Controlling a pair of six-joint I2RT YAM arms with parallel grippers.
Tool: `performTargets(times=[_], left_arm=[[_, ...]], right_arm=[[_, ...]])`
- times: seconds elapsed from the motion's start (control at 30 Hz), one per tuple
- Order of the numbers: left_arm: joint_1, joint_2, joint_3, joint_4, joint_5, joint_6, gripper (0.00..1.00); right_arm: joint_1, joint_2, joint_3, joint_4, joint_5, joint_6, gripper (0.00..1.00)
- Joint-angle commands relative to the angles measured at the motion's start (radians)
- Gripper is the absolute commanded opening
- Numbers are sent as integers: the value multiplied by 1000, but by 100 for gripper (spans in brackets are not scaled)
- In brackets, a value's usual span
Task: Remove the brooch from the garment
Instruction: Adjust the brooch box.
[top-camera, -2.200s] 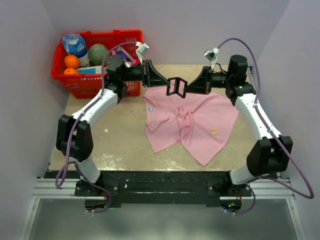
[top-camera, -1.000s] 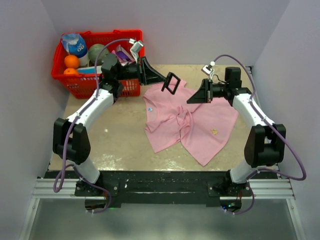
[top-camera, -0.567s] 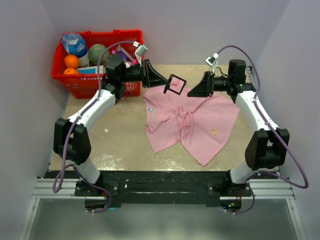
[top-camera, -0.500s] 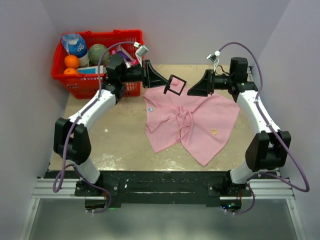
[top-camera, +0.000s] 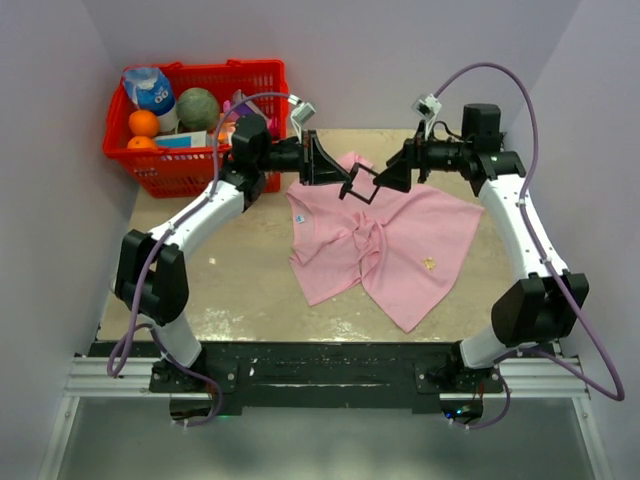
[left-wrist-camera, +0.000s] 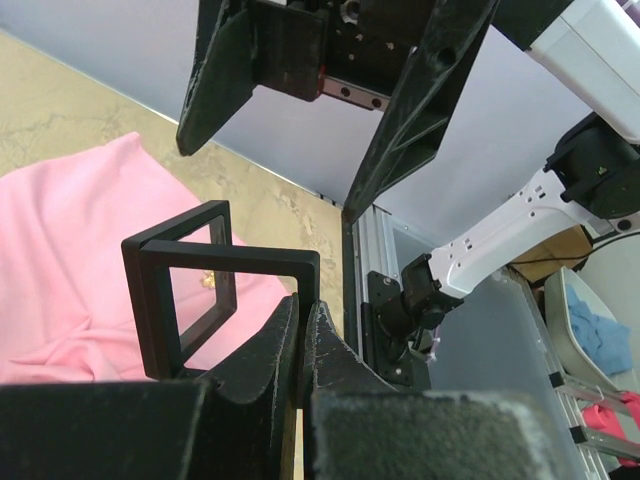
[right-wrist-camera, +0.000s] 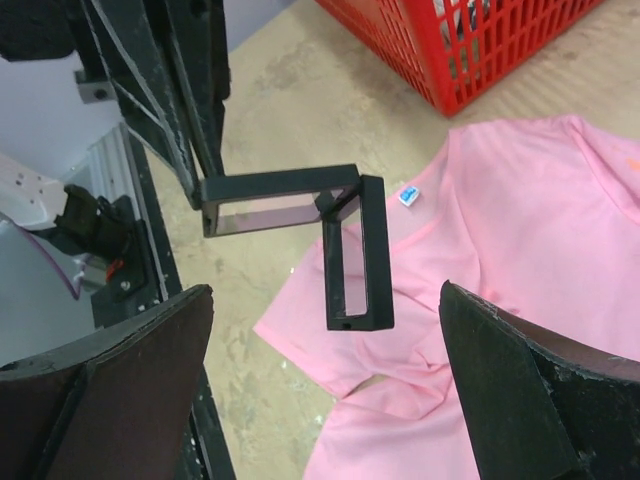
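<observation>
Red basket (top-camera: 160, 165) sits at the far left corner of the table (top-camera: 240, 270). Contents: clear bottle (top-camera: 150, 90) with a blue label, green round fruit (top-camera: 198, 105), two oranges (top-camera: 143, 122) stacked along its left wall, pale blue box (top-camera: 185, 140); more packs behind the left arm, too hidden to identify. Garment (top-camera: 400, 225) lies crumpled on the table's right half, bunched at its middle, with a small tag (right-wrist-camera: 407, 196) at the collar. Brooch (top-camera: 429, 264) sits pinned on the garment's near right part, well apart from both claws. Left gripper (top-camera: 343, 183) hangs over the garment's far edge, fingers (left-wrist-camera: 285, 340) pressed together and pinching the rim of a small black frame (right-wrist-camera: 345, 240), two open squares joined at an angle, held off the cloth. Right gripper (top-camera: 390, 178) faces it from the right, just beside the frame, fingers (right-wrist-camera: 110, 350) spread wide and holding nothing, no contact with the frame visible
</observation>
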Motion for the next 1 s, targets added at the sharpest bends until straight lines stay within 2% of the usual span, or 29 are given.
performTargets(times=[0.0,0.2,0.33,0.5,0.53,0.7,0.97], left_arm=[[-6,1,51,61,6,-25,0],[-7,12,50,140,28,-85,0],[-7,19,55,187,17,-121,0],[-7,29,64,230,13,-160,0],[-9,27,64,230,13,-161,0],[-7,30,61,235,14,-164,0],[-6,35,70,221,11,-151,0]], right_arm=[[13,-18,-30,-69,55,-104,99],[16,-26,-90,-104,114,-130,99],[14,-37,-145,-2,20,-57,98],[25,-37,-168,91,-35,38,82],[25,-35,-168,117,-44,48,75],[39,-23,-159,230,-97,164,61],[44,-20,-150,184,-63,135,65]])
